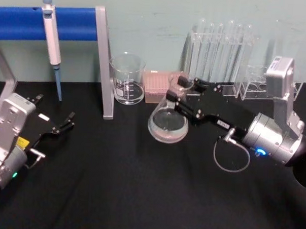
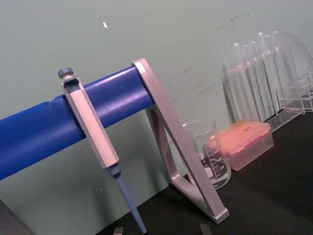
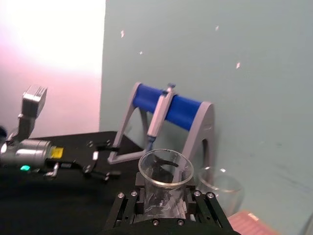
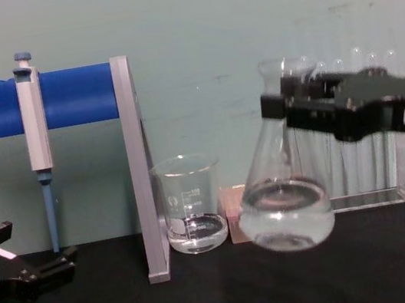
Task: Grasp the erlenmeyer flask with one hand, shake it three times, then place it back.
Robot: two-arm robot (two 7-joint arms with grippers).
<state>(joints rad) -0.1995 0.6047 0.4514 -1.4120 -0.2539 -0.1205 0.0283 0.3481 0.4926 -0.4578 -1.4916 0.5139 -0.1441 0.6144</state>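
Note:
The erlenmeyer flask (image 4: 288, 207) is a clear conical glass vessel holding some clear liquid. It hangs tilted above the black table, right of the beaker, its base clear of the surface. My right gripper (image 4: 282, 104) is shut on its neck just under the flared rim; from the head the flask (image 1: 168, 123) and right gripper (image 1: 182, 93) sit mid-table. The right wrist view looks down onto the flask's open rim (image 3: 166, 169) between the jaws. My left gripper (image 1: 70, 119) rests low at the left, fingers (image 4: 65, 261) open and holding nothing.
A glass beaker (image 4: 193, 211) stands left of the flask, a pink tip box (image 1: 157, 86) behind it. A pipette (image 1: 53, 41) hangs on a blue-barred stand (image 4: 137, 170). Test tubes in a clear rack (image 1: 219, 56) line the back right.

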